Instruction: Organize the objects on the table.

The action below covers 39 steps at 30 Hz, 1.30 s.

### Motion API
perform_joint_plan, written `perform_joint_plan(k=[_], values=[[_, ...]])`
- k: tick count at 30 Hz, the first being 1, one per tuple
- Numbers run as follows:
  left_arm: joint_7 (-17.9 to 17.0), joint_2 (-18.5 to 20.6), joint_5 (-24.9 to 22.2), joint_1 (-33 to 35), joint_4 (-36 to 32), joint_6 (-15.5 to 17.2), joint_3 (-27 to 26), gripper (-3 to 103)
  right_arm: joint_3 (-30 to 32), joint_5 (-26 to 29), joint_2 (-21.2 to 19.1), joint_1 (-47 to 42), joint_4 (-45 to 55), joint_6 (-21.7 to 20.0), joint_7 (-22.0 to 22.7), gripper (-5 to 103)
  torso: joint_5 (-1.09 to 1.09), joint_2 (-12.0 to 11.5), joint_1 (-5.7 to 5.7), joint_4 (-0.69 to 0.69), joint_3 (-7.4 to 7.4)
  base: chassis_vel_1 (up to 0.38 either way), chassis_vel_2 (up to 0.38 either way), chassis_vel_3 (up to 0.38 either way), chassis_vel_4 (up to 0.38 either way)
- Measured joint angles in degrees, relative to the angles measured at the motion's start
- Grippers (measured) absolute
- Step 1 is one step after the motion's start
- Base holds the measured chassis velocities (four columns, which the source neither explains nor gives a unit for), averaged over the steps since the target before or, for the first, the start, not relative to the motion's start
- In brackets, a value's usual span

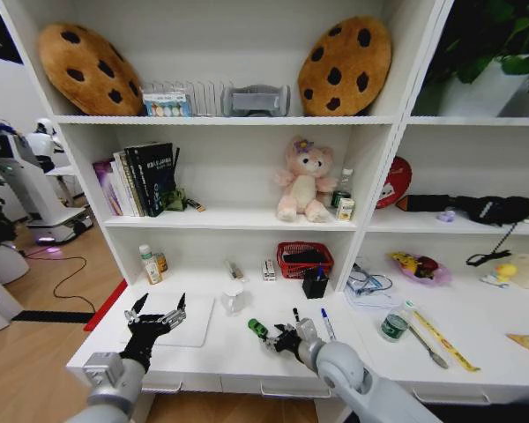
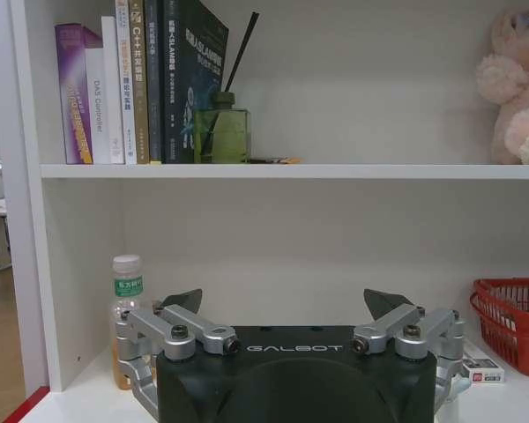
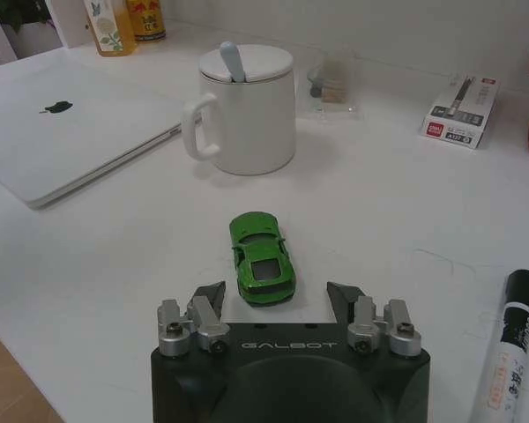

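Right wrist view gives the closest look at the green toy car (image 3: 263,256): it sits on the white counter (image 3: 397,211) with its rear end just reaching in between the spread fingers of the right gripper (image 3: 277,298), which is partly open and grips nothing. Beyond the car stands a white mug (image 3: 242,110) with a lid and spoon handle, and the slim silver laptop (image 3: 66,123) lies closed to one side of it. A black marker (image 3: 509,339) lies near the gripper, apart from the car, and a small white box (image 3: 458,112) rests farther back.

Head view shows what the wrist cameras miss: the car (image 1: 258,329) is close to the front edge of the counter (image 1: 476,344), the left gripper (image 1: 159,310) hovers over the laptop (image 1: 189,322), and a blue marker (image 1: 328,324) and a green-labelled bottle (image 1: 394,324) lie to the right, with bare surface between the laptop and the car.

Left wrist view looks level at the shelving: the left gripper's fingers are spread wide with nothing between them, a small bottle (image 2: 126,308) stands by the shelf wall, books (image 2: 132,84) line the shelf above, and a red basket (image 2: 511,322) sits at the far side, with open counter in between.
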Motion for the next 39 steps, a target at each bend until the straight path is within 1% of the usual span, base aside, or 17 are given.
perform_joint_plan(k=[4,12,28,30,31,33,34,35,39], values=[[0.0,0.0,0.0,0.0,0.0,0.0,0.0,100,-0.8,-0.2,0.5,0.3,-0.2,0.5,-0.4,67,0.00,0.0,0.00,0.00,0.00,0.000,0.000,0.000,0.000],[0.0,0.0,0.0,0.0,0.0,0.0,0.0,100,-1.8,-2.7,1.2,1.4,-2.0,3.3,-3.1,63,0.00,0.0,0.00,0.00,0.00,0.000,0.000,0.000,0.000],[0.0,0.0,0.0,0.0,0.0,0.0,0.0,100,-2.6,-3.0,2.0,2.7,-4.9,4.1,-2.8,62,0.00,0.0,0.00,0.00,0.00,0.000,0.000,0.000,0.000],[0.0,0.0,0.0,0.0,0.0,0.0,0.0,100,-2.9,-3.3,2.2,3.0,-5.7,4.6,-2.8,52,0.00,0.0,0.00,0.00,0.00,0.000,0.000,0.000,0.000],[0.0,0.0,0.0,0.0,0.0,0.0,0.0,100,-2.9,-3.3,2.2,3.0,-5.7,4.6,-2.8,52,0.00,0.0,0.00,0.00,0.00,0.000,0.000,0.000,0.000],[0.0,0.0,0.0,0.0,0.0,0.0,0.0,100,-3.2,-3.4,2.6,3.3,-6.4,4.9,-2.7,41,0.00,0.0,0.00,0.00,-0.01,0.000,0.000,0.000,0.000],[0.0,0.0,0.0,0.0,0.0,0.0,0.0,100,-3.2,-3.4,2.6,3.3,-6.4,4.9,-2.7,41,0.00,0.0,0.00,0.00,-0.01,0.000,0.000,0.000,0.000],[0.0,0.0,0.0,0.0,0.0,0.0,0.0,100,-3.3,-3.3,2.7,3.5,-6.6,4.9,-2.4,36,0.00,0.0,0.00,0.00,-0.01,0.000,0.000,0.000,0.000],[0.0,0.0,0.0,0.0,0.0,0.0,0.0,100,-3.4,-3.2,2.7,3.7,-6.7,4.9,-2.0,35,0.00,0.0,0.00,0.00,-0.01,0.000,0.000,0.000,0.000]])
